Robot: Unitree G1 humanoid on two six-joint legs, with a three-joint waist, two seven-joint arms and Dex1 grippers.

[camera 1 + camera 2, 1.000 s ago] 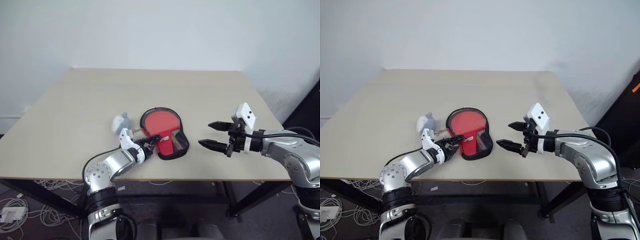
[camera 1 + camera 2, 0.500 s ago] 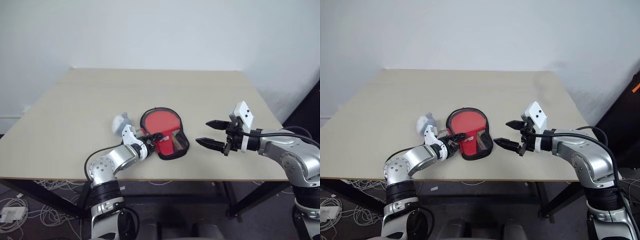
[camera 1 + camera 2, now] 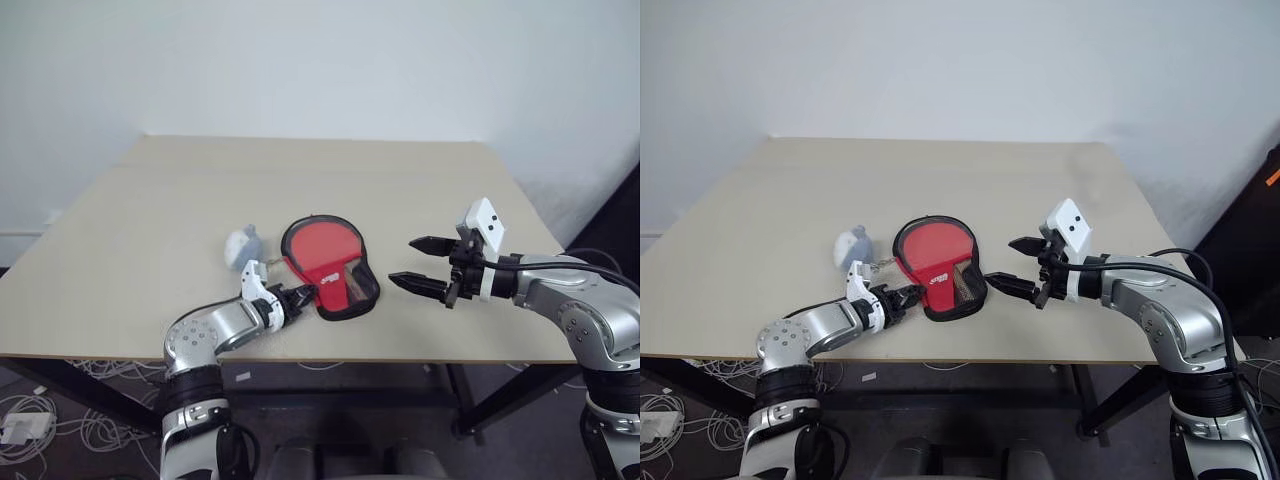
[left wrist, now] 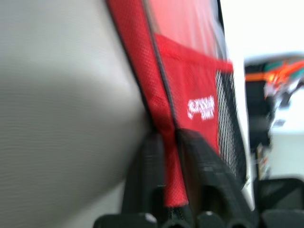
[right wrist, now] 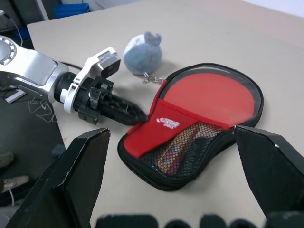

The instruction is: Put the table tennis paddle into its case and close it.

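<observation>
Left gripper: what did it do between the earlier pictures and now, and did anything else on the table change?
The left gripper, open a second ago beside the case, has closed its fingers on the case's red flap edge near the table's front. The case, the paddle inside it and the grey plush tag lie as before. The right gripper hangs open right of the case, unchanged.

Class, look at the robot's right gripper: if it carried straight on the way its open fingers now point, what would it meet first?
Most likely the case, at its mesh-pocket end. The right gripper, jaws open, points at it in the right wrist view, with bare table between them. Depth is hard to judge; it could pass above.
</observation>
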